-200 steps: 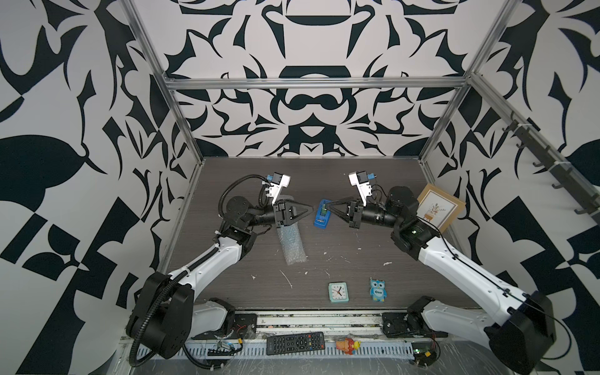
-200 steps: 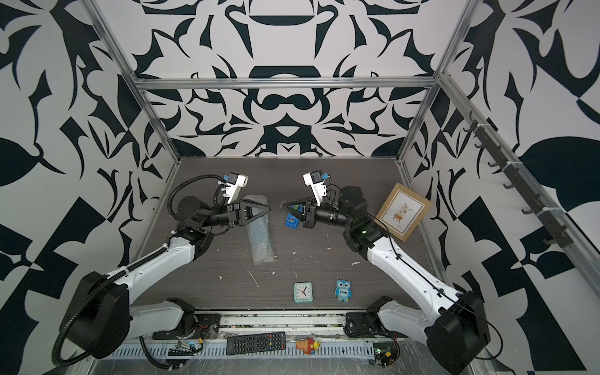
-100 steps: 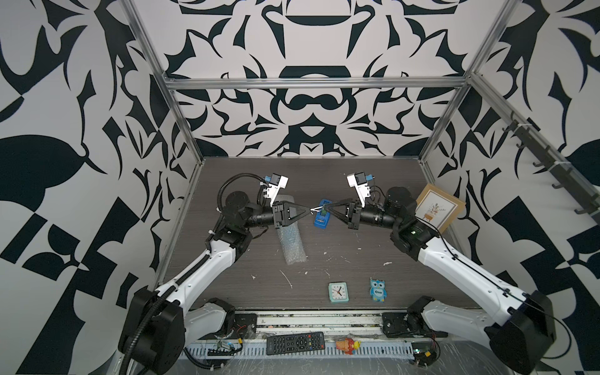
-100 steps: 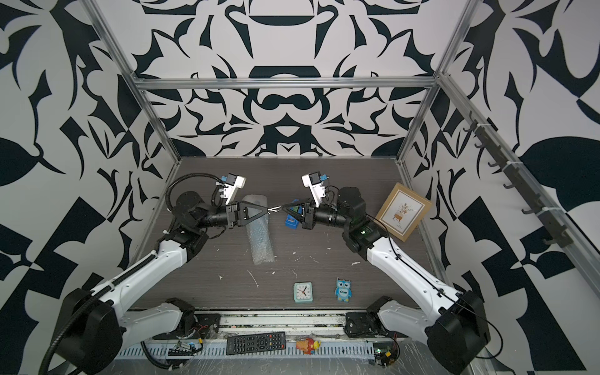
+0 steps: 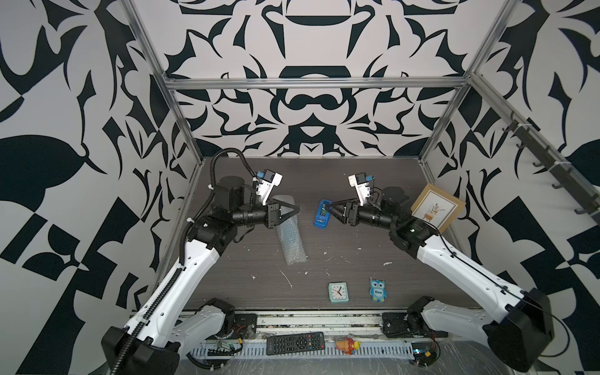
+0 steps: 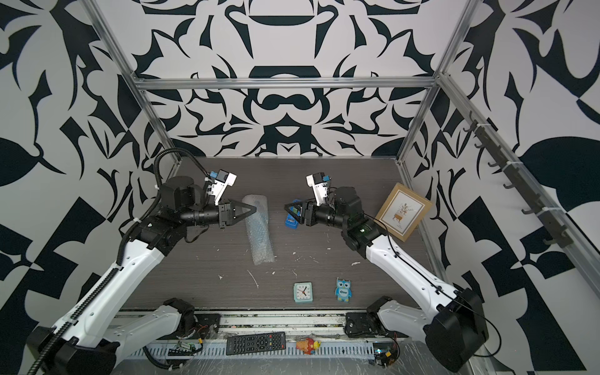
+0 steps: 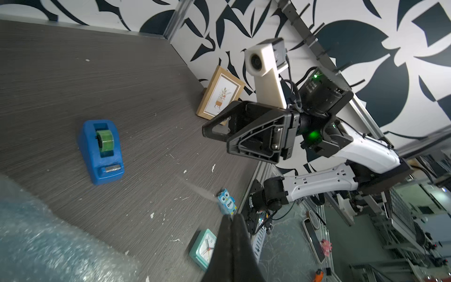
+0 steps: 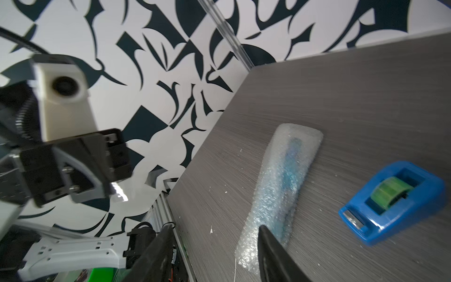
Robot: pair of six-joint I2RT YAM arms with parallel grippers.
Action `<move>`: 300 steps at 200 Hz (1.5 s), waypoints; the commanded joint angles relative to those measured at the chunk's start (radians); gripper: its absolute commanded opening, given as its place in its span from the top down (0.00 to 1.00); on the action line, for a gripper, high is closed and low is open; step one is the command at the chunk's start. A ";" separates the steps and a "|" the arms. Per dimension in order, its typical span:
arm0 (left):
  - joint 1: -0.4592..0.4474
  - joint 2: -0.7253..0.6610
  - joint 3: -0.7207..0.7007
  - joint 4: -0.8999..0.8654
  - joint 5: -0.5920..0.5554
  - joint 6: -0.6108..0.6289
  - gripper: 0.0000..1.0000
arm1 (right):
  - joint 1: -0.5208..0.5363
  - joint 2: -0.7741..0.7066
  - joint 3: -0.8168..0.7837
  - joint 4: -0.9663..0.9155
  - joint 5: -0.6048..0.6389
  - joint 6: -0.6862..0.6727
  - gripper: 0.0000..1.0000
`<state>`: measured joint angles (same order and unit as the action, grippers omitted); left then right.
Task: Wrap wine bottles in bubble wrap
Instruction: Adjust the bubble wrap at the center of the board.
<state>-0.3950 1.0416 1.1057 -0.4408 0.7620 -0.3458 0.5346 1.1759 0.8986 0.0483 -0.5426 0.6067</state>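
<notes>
Right wrist view shows the small clear glass bottle of blue liquid (image 8: 291,166) as a blurred blue streak lying inside the rolled translucent bubble wrap sheet (image 8: 275,200). This bundle rests on the dark grey wood-grain tabletop (image 5: 357,259) just left of centre in both top views, with the blue plastic tape dispenser (image 5: 323,216) close on its right, not touching it. The left gripper (image 5: 296,209) hangs over the bundle's upper part with its black fingers pressed tightly together, while the right gripper (image 7: 216,137) hovers over the dispenser, facing the left one, its fingers clearly parted.
</notes>
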 commanded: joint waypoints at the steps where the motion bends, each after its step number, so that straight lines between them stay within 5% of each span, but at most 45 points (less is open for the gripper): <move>1: 0.005 0.011 0.111 -0.429 -0.190 0.216 1.00 | 0.015 0.075 0.075 -0.175 0.094 0.001 0.42; 57: 0.007 0.002 0.176 -0.701 -0.520 0.274 1.00 | 0.180 0.395 0.208 -0.254 0.164 0.022 0.17; 107: 0.013 -0.039 0.101 -0.668 -0.538 0.268 1.00 | 0.230 0.651 0.354 -0.276 0.151 0.082 0.15; 142: 0.016 -0.038 0.082 -0.662 -0.536 0.287 1.00 | 0.240 0.743 0.427 -0.338 0.188 0.107 0.03; 272: 0.035 -0.078 0.033 -0.631 -0.517 0.338 1.00 | 0.271 0.914 0.381 -0.156 0.037 0.404 0.01; 300: 0.038 -0.100 0.021 -0.638 -0.524 0.338 1.00 | 0.277 0.912 0.392 -0.165 0.052 0.396 0.14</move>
<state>-0.3637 0.9672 1.1511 -1.0531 0.2314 -0.0235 0.7937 2.0502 1.3178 -0.0803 -0.5091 0.9737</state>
